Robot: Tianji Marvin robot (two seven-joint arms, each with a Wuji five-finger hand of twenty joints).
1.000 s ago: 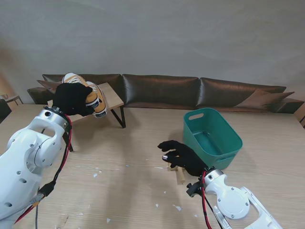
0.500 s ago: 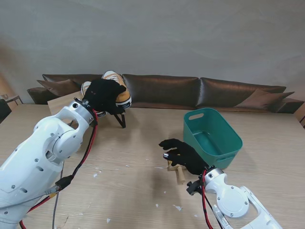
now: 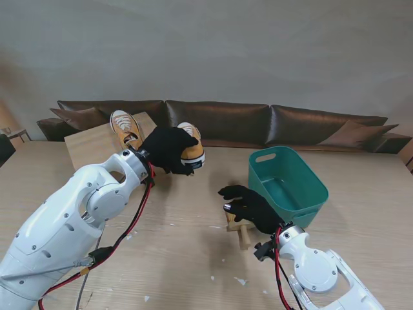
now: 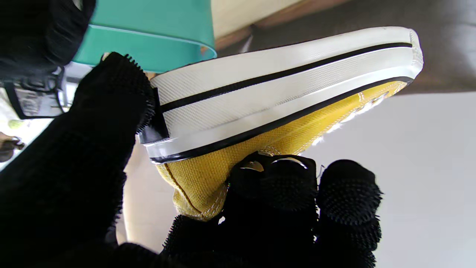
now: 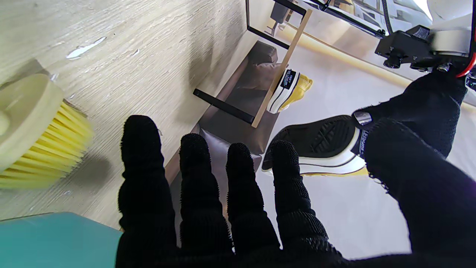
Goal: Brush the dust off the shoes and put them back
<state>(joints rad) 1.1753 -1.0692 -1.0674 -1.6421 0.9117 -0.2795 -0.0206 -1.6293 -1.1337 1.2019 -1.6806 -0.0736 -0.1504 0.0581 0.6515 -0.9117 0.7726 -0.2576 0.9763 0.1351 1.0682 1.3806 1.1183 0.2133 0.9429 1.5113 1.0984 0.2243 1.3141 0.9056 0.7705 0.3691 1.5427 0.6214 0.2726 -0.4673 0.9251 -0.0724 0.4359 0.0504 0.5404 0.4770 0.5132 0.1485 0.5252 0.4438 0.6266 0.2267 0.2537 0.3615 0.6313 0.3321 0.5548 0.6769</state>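
My left hand [image 3: 168, 150] is shut on a yellow canvas shoe [image 3: 193, 146] with a white sole, held in the air over the table's far middle. The left wrist view shows the fingers [image 4: 282, 186] round the heel of that shoe [image 4: 282, 85], sole turned sideways. A second yellow shoe [image 3: 125, 128] stands on the wooden rack [image 3: 90, 147] at the far left. My right hand [image 3: 250, 208] is open, fingers spread, hovering just over a wooden brush [image 3: 241, 234] with yellow bristles [image 5: 44, 149] that lies on the table. The right wrist view shows the held shoe [image 5: 319, 143] and the shoe on the rack [image 5: 292, 91].
A teal plastic basket [image 3: 303, 205] stands on the table to the right of the brush. White scraps [image 3: 240, 281] lie scattered on the wooden table top near me. A dark sofa [image 3: 219, 121] runs along the far edge.
My left hand has carried the shoe from the rack at the far left rightward toward the table's middle. One shoe stays on the rack. The right hand has barely moved.
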